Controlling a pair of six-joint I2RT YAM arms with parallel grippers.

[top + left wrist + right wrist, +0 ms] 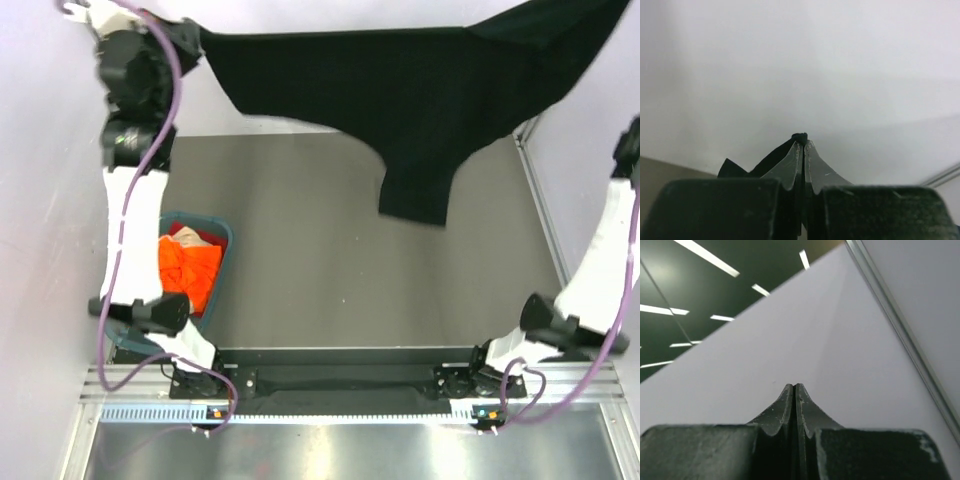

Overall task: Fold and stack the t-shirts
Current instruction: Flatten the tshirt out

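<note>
The black t-shirt point(400, 90) hangs spread in the air over the far side of the table, one sleeve drooping at the middle. My left gripper point(197, 42) is shut on its left corner; in the left wrist view the fingertips point(803, 142) pinch a tuft of black cloth point(769, 160). The shirt's right end rises out of the top view at the upper right, where my right arm point(625, 160) reaches. My right gripper point(794, 387) is shut, and no cloth shows past its tips. The orange t-shirt point(190, 272) lies crumpled in the basket.
A teal plastic basket point(228, 238) stands at the table's left, beside the left arm. The grey table top point(330, 260) has a metal rail along its right edge point(540, 220). White walls close in on both sides.
</note>
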